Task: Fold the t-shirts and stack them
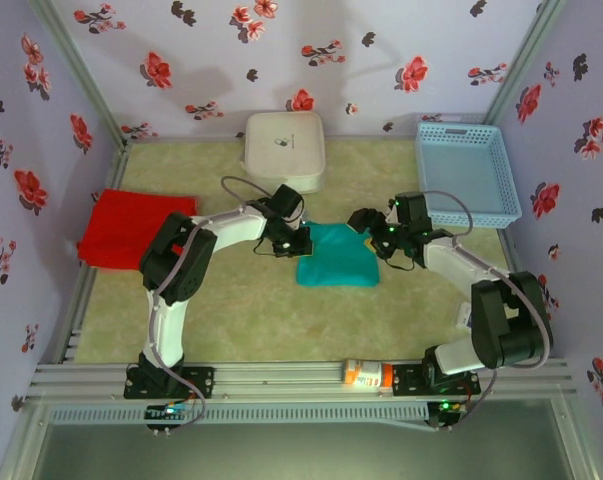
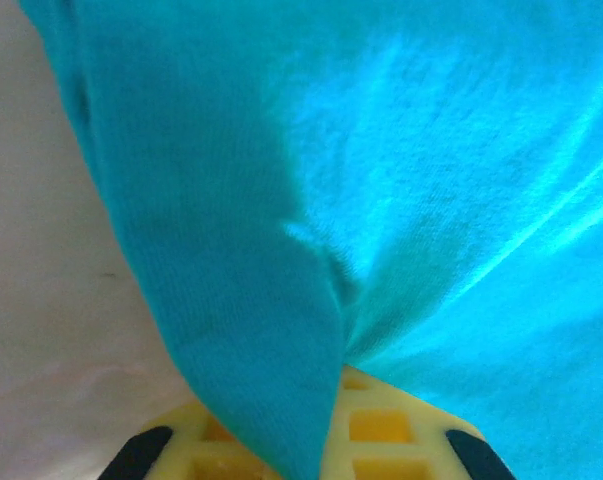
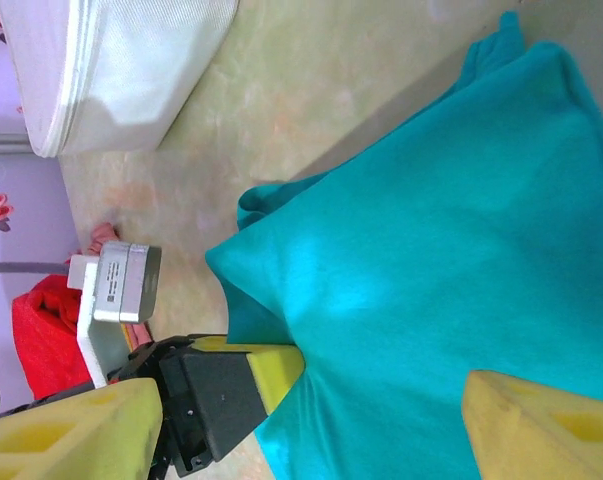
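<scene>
- An orange bottle (image 1: 366,375) is lying on its side on the metal rail (image 1: 281,382), on the near side of the teal t-shirt (image 1: 339,258) and well apart from it.
- The teal t-shirt is lying as a folded, roughly rectangular heap at the middle of the table (image 1: 271,320), between the two grippers (plain teal cloth is facing upward).
- The left gripper (image 1: 299,243) is working at the teal t-shirt's left edge. Its jaws are pinching tight on a fold of that cloth. In the left wrist view the fold is running down as a ridge into the gap between the yellow fingers (image 2: 381,428).
- The right gripper (image 1: 373,232) is hovering at the teal t-shirt's far right corner. Its jaws are standing wide apart and gripping nothing. In the right wrist view its two yellow fingers (image 3: 71,430) are showing at either side, with teal cloth lying between them.
- The red t-shirt (image 1: 131,228) is lying flat well to the left of the teal t-shirt, at the table's left edge and apart from it.
- The white box (image 1: 284,148) is sitting beyond the teal t-shirt and slightly to its left, against the back wall.
- The light-blue basket (image 1: 466,170) is sitting beyond the teal t-shirt and to its right, in the far right corner.
</scene>
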`<state>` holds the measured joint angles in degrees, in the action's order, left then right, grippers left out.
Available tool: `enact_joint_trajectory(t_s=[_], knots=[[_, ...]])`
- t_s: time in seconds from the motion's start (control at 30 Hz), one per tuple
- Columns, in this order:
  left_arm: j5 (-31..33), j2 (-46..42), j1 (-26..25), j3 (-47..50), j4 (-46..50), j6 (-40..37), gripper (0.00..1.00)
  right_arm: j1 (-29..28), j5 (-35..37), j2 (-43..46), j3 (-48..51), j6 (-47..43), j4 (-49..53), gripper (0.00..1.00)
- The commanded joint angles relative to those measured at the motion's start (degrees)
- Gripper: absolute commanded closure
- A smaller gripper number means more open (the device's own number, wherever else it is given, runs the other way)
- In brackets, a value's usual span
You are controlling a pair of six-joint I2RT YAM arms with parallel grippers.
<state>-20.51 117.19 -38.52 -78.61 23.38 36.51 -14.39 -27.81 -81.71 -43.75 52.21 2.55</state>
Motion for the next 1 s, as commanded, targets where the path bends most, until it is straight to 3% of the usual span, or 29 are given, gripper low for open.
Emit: enact_joint_trajectory(t_s=[0.0, 0.13, 0.43, 0.67, 0.97], knots=[[10.65, -2.08, -0.45, -1.23, 8.68, -4.13, 1.0, 1.17, 0.29, 1.66, 1.49, -1.14, 1.29, 0.21], [14.62, -4.93, -0.67, -4.17, 16.49, -9.28, 1.0, 2.03, 0.07, 2.43, 2.33, -0.97, 1.26, 0.21], [31.58, -18.03, -0.12, -5.72, 32.1, -18.96, 1.0, 2.41, 0.19, 3.34, 3.58, -1.23, 1.11, 0.21], [32.83, -29.74, 4.77, -5.42, 39.35, -27.26, 1.0, 2.35, -0.66, 3.55, 4.13, -0.65, 0.19, 0.21], [35.05, -35.46, 15.25, -10.67, 48.61, -37.27, 1.0, 2.37, -1.73, 3.05, 3.91, -0.59, 0.48, 0.21]])
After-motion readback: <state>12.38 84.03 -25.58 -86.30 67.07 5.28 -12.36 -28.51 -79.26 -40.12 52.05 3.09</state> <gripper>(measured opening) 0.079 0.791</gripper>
